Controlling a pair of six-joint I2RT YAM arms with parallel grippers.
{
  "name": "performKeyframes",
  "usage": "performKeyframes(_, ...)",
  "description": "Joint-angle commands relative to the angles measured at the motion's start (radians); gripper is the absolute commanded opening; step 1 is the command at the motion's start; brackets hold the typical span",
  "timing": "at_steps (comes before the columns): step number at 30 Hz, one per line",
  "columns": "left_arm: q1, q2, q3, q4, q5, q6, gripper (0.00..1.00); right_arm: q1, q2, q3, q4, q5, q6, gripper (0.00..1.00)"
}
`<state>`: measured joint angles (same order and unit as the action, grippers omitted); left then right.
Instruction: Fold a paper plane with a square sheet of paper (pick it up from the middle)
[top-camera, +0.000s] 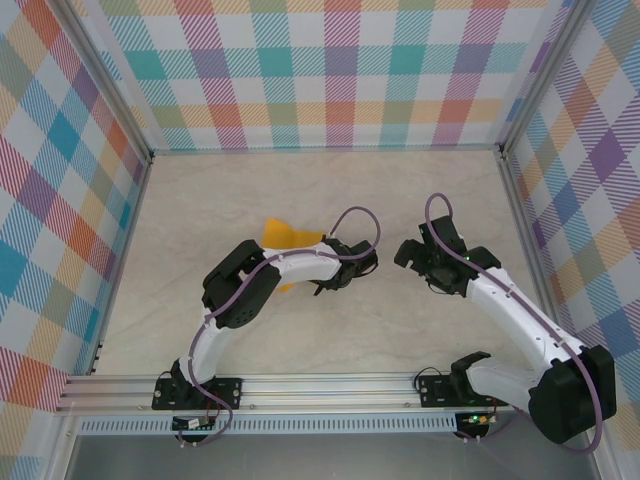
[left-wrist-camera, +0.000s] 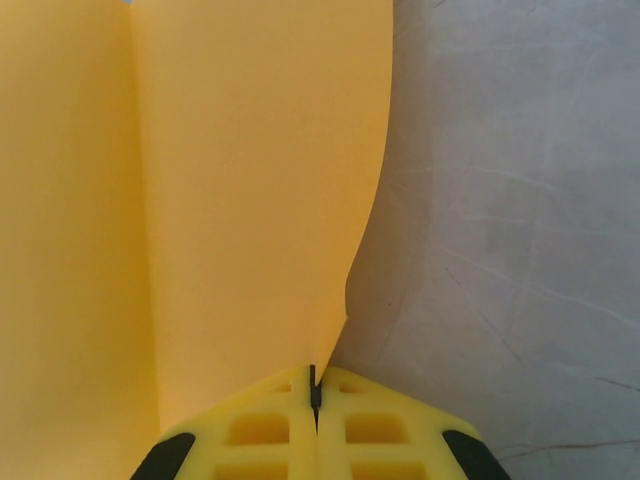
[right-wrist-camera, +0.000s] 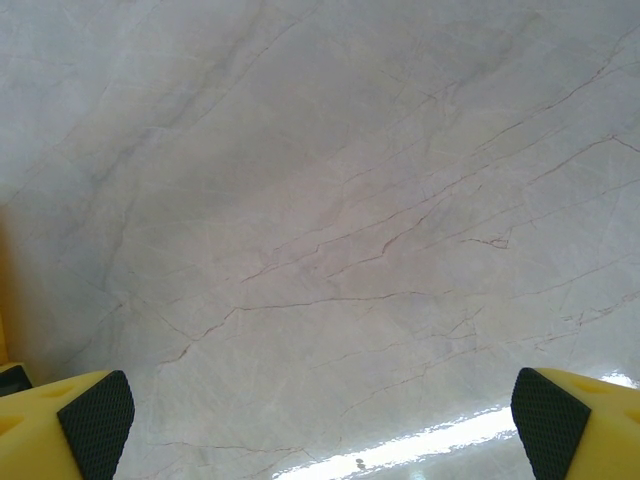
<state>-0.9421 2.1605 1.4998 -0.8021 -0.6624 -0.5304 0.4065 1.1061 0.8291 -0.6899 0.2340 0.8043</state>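
Left wrist: L jaws tight on paper sheet (left-wrist-camera: 250, 200) edge (creased); R jaws wide, empty.

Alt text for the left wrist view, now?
The shut left hand pinches the bottom edge of the orange-yellow sheet of paper, which rises to cover the left and centre of the view, with one vertical crease near the left. The grey marbled table shows on the right.

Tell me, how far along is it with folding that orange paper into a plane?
Early. Done: the sheet of paper carries one crease. In hand: the left fingers are shut on its edge, while the right fingers stand open above the table. Still to do: no pointed dart shape shows yet, so most folds likely remain.
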Motion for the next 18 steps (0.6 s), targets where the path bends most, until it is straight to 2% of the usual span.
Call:
performKeyframes(1, -0.024, -0.007, -0.015, 0.057, 0.086, -0.017, 0.04, -0.005, 0.004, -0.007, -0.008, 0.001, 0.000, 1.00)
performKeyframes(4, -0.024, -0.008, -0.021, 0.066, 0.101, -0.034, 0.08, -0.005, 0.007, -0.010, -0.006, -0.002, -0.001, 1.00)
performKeyframes(8, -0.024, -0.061, -0.025, 0.084, 0.170, -0.048, 0.20, -0.005, 0.008, -0.007, -0.008, -0.005, -0.009, 1.00)
performKeyframes(13, -0.025, -0.268, -0.102, 0.209, 0.356, -0.052, 0.39, -0.005, 0.007, 0.011, -0.005, -0.014, -0.036, 1.00)
performKeyframes(18, 0.000, -0.426, -0.187, 0.289, 0.410, -0.044, 0.48, -0.005, 0.041, 0.034, 0.052, -0.101, -0.110, 0.99)
